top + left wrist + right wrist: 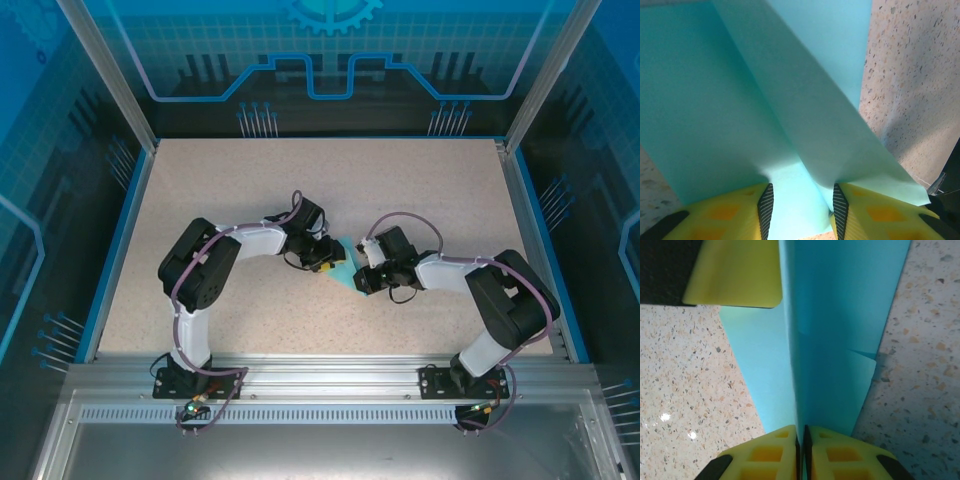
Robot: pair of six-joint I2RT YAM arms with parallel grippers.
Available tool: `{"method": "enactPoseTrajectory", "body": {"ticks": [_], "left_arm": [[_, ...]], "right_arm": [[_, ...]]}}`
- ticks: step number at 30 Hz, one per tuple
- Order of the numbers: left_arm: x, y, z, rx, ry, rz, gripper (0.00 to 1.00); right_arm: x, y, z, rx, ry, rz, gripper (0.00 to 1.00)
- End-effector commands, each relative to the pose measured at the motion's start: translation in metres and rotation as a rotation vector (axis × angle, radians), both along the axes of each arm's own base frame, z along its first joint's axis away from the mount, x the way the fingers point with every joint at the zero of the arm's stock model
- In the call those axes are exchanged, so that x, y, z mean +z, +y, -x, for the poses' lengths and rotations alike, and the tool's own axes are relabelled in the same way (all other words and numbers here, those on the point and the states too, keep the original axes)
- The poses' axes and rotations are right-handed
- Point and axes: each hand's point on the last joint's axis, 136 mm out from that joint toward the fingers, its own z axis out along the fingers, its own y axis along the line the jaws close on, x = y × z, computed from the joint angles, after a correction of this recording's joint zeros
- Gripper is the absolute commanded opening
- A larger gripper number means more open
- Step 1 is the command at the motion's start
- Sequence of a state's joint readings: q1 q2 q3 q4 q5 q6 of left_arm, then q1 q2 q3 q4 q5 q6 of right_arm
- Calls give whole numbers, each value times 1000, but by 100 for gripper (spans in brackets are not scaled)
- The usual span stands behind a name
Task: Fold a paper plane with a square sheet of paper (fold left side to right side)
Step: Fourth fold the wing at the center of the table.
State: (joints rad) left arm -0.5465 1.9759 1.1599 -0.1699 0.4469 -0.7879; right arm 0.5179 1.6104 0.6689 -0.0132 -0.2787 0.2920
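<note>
So from where I'm standing this looks well past the halfway mark, though not finished. The paper (346, 266) is in the middle of the table (250, 190), wedged between the two arms, which have come nose to nose over it, and it's no flat square any more: it's a narrow creased shape that tapers toward one end, with a raised ridge down its length and flat panels on either side. The right gripper (801, 439) has its jaws pressed nearly together on that ridge, so it has a proper pinch on the paper, with a little stepped corner of a lower layer poking out on one side. The left gripper (801, 205) is a different story: its pads stand clearly apart, with a strip of paper lying in the gap and a folded flap draped over one finger (875, 212), so I'd say it's loosely open around the paper, not gripping it. My guess is the nose folds and the centre fold are done, and what's left is laying the wings down evenly and sharpening the creases. The layers look a bit puffy and not pressed flat. I can't tell from here whether both sides match.
</note>
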Motion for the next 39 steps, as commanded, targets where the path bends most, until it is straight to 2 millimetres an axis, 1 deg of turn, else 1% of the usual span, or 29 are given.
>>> {"method": "enactPoseTrajectory", "body": {"ticks": [1,5,12,14,16,20,29,32,35,39], "left_arm": [[-7,-6,0,-8,17,0,41],[-13,-5,1,-5,29,-10,41],[-15,-3,1,-3,33,-20,41],[-14,-3,1,-3,33,-19,41],[-15,-3,2,-4,34,-19,41],[-14,-3,1,-3,33,-19,41],[-12,-3,1,-5,27,-19,41],[-11,-3,1,-4,27,-19,41],[-10,-3,1,-5,26,-17,41],[-11,-2,2,-6,27,-20,41]], "right_arm": [[-9,-3,5,-8,64,0,15],[3,0,3,-5,67,-42,19],[38,7,-9,4,53,-141,33],[41,6,-14,-2,53,-143,35],[40,5,-19,-7,53,-141,36],[33,6,-21,-2,73,-131,36],[14,6,-17,0,109,-82,39],[12,6,-16,0,115,-72,37],[10,10,-15,12,126,-78,27],[14,15,-16,25,131,-106,16]]}}
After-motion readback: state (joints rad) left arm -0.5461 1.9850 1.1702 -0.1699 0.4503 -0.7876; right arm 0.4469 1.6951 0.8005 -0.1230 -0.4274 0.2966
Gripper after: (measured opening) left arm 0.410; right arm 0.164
